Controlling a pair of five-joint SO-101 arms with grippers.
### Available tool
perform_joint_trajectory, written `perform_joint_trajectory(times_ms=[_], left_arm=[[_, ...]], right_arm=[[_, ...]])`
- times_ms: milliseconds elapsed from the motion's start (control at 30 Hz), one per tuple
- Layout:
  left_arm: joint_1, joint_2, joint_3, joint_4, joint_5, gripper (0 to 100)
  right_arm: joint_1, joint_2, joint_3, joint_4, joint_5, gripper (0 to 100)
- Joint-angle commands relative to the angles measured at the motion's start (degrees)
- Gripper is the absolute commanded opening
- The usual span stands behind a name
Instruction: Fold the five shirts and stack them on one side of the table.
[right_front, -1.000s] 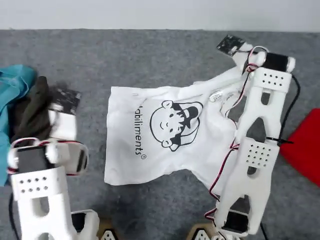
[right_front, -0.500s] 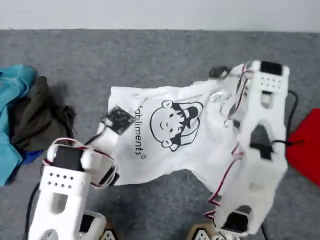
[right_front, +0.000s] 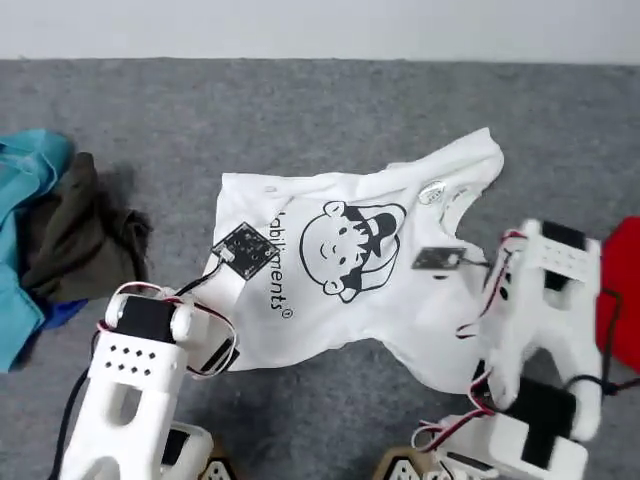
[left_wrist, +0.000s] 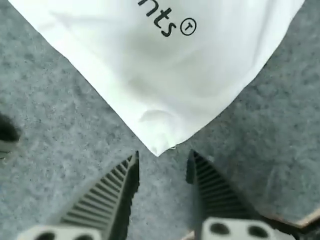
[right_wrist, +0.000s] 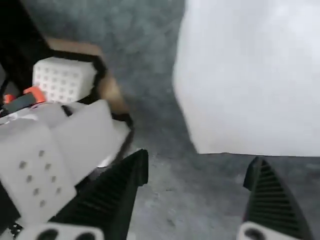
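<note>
The white shirt (right_front: 340, 280) is spread print-up near the middle of the grey desk (right_front: 330, 110), with 1 sleeve drawn out toward the far right and soft creases along the near edge. It is judged light, thin and limp: it is likely to sag and bunch if lifted from the middle, and the rough desk cover may drag at it when it is slid. Hold is best taken at corners and hem edges, where both layers can be pinched at once. The left gripper (left_wrist: 162, 160) is released, its jaws apart, just short of a hem corner that points into the gap between them and is slightly curled; a pinch there is judged likely to catch the cloth cleanly. The right gripper (right_wrist: 200, 160) is also released, its jaws spread wide over bare desk just beside an edge of the white cloth, with nothing held. A teal shirt (right_front: 25, 200) and a dark shirt (right_front: 75, 235) are heaped at the left, and a red shirt (right_front: 620, 280) lies at the right edge.
</note>
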Motion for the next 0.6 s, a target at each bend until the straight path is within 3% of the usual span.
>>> perform_joint_trajectory(times_ms=[0,267,567], left_arm=[[0.09,-0.35,-0.31,-0.88,-0.53,15],[0.00,-0.35,-0.75,-1.23,-0.09,15],[0.18,-0.35,-0.66,-1.23,2.64,15]], right_arm=[[3.38,-2.24,0.35,1.54,1.58,31.8],[9.80,6.20,0.44,-0.04,1.23,31.8],[7.69,18.95,-2.55,-3.91,-3.25,31.8]])
